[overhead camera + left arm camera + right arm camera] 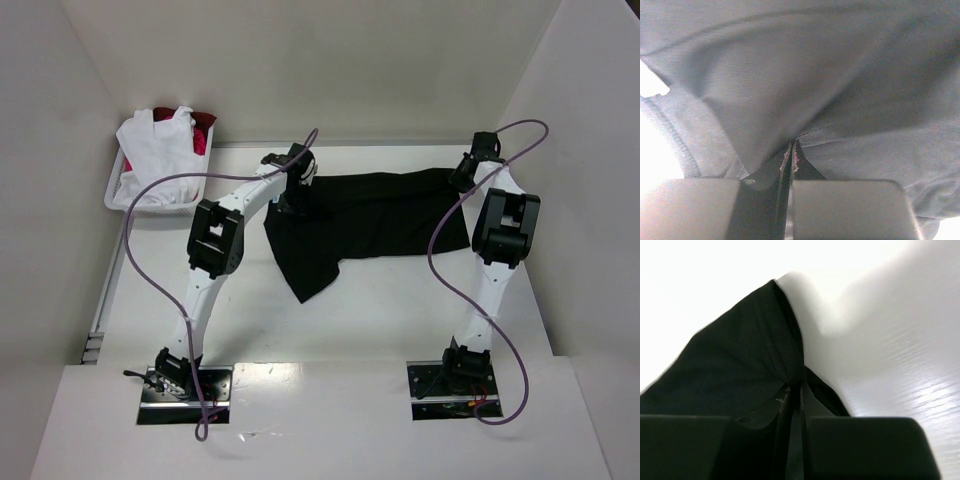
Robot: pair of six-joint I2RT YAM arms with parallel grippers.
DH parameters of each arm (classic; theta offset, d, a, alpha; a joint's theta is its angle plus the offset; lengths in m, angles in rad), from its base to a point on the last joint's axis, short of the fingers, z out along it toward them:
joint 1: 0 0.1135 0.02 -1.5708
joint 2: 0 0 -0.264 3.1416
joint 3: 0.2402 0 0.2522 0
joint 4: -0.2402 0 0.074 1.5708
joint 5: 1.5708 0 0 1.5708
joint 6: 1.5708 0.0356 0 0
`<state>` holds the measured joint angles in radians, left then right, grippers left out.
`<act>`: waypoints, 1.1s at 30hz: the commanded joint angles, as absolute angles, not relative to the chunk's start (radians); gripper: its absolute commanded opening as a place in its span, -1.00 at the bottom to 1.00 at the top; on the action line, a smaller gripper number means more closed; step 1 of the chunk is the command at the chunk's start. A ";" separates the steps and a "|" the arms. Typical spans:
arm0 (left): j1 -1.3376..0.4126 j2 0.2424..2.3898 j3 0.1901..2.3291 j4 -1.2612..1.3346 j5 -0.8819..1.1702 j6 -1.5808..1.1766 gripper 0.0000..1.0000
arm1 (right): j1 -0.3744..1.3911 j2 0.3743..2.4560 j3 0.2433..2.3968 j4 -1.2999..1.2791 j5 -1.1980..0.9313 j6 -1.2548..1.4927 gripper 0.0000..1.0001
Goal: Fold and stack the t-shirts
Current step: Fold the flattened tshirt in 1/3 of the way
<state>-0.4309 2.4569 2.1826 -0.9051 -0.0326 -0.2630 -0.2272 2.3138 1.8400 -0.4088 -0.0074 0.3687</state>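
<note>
- Black t-shirt [380, 215] lies spread across the far half of the table [380, 330].
- Left gripper [297, 195], arm stretched forward, is pinched tight on the shirt's left edge.
- Right gripper [466, 172] is clamped on the shirt's right corner, near the table's right edge.
- White basket [115, 200] at far left holds white and red shirts [160, 150].

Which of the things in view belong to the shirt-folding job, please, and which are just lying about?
Job:
black shirt, pinched by the left tool and right tool
white shirt
red shirt

Lying about:
white basket, holding those two
</note>
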 commanded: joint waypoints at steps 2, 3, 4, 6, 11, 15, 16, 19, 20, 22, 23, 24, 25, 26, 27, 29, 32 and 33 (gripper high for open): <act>-0.391 2.433 2.118 -0.905 -0.046 -0.245 -0.40 | -0.250 2.292 1.862 -0.403 -0.003 0.351 -0.51; -0.391 2.433 2.134 -0.905 -0.046 -0.245 -0.19 | -0.250 2.283 1.862 -0.403 -0.027 0.351 -0.36; -0.391 2.422 2.147 -0.905 -0.037 -0.245 -0.10 | -0.250 2.283 1.862 -0.394 -0.041 0.351 -0.19; -0.391 2.422 2.195 -0.905 -0.026 -0.245 0.23 | -0.250 2.269 1.852 -0.394 -0.067 0.341 0.25; -0.367 2.411 2.315 -0.905 -0.049 -0.256 0.62 | -0.250 2.194 1.832 -0.361 -0.095 0.331 0.64; -0.315 2.451 2.451 -0.905 -0.049 -0.325 0.65 | -0.250 2.160 1.842 -0.360 -0.135 0.340 0.71; -0.292 2.466 2.479 -0.905 -0.035 -0.336 0.65 | -0.250 2.151 1.842 -0.360 -0.144 0.341 0.74; -0.261 2.516 2.591 -0.905 -0.003 -0.364 0.68 | -0.250 2.125 1.853 -0.360 -0.183 0.350 0.77; -0.247 2.539 2.626 -0.905 0.017 -0.377 0.68 | -0.239 2.111 1.853 -0.360 -0.183 0.350 0.79; -0.236 2.612 2.701 -0.919 0.052 -0.397 0.68 | -0.229 2.111 1.853 -0.351 -0.183 0.350 0.79; -0.236 2.640 2.791 -0.931 0.063 -0.408 0.59 | -0.229 2.102 1.853 -0.365 -0.183 0.341 0.79; -0.227 2.699 2.837 -0.958 0.086 -0.408 0.53 | -0.219 2.102 1.853 -0.365 -0.173 0.341 0.79; -0.227 2.732 2.891 -0.978 0.086 -0.422 0.45 | -0.219 2.102 1.853 -0.365 -0.173 0.341 0.79; -0.227 2.768 2.952 -1.001 0.098 -0.422 0.35 | -0.219 2.088 1.841 -0.365 -0.173 0.331 0.79; -0.227 2.848 3.102 -1.059 0.110 -0.431 0.12 | -0.219 2.077 1.832 -0.356 -0.173 0.331 0.79; -0.227 2.869 3.108 -1.071 0.139 -0.452 -0.12 | -0.219 2.066 1.821 -0.356 -0.161 0.331 0.79; -0.227 2.898 3.108 -1.071 0.152 -0.443 -0.19 | -0.219 2.056 1.810 -0.356 -0.152 0.322 0.79; -0.227 2.898 3.108 -1.071 0.152 -0.443 -0.19 | -0.219 2.056 1.810 -0.356 -0.152 0.322 0.79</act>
